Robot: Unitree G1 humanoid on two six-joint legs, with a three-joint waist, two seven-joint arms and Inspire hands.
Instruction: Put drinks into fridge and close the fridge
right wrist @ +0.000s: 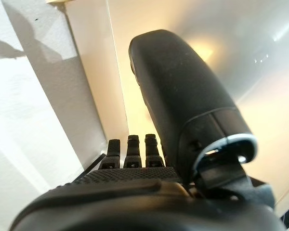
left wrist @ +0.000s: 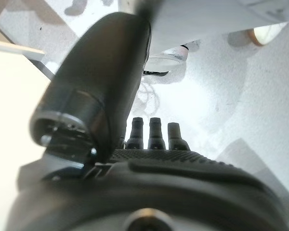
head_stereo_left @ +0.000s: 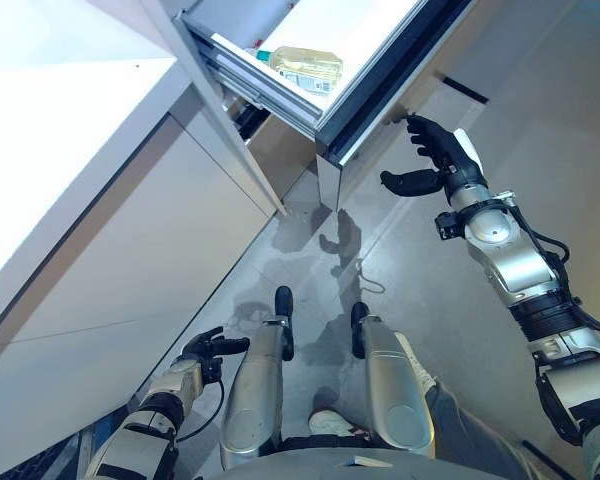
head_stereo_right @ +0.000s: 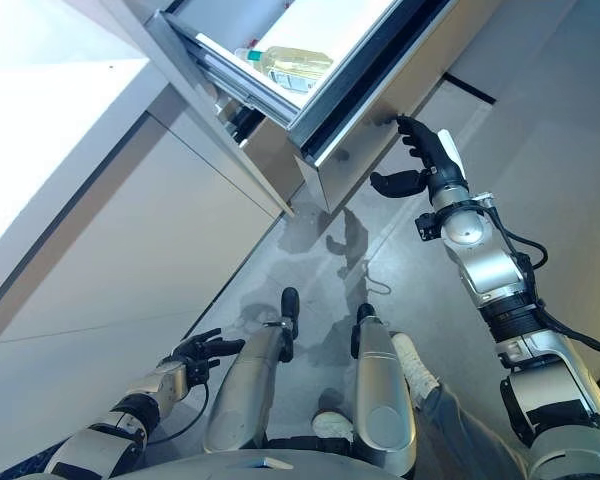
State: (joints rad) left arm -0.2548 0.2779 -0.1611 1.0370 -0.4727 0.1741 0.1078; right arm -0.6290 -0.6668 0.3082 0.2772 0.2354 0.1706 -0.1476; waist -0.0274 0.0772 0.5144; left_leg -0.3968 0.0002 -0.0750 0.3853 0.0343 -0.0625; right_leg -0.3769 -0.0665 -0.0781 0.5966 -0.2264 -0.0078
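Pale yellow liquid fills the drink bottle that lies on its side inside the open fridge, on a white shelf near the front edge of the compartment. The bottle has a green cap and a label around its body; the print on the label is too small to read. No other writing can be read in these pictures.

The fridge door stands open, with a dark seal along its inner edge and a grey metal outer face. The right hand is raised to this door from the outer side. Its fingers are straight and their tips touch the grey face near the door's edge, while the thumb stands out apart below them. The hand holds nothing. In the right wrist view the straight fingers point at the pale door surface.

The left hand hangs low beside the white cabinet, over the grey floor. Its fingers are straight and fully open, and it is empty.
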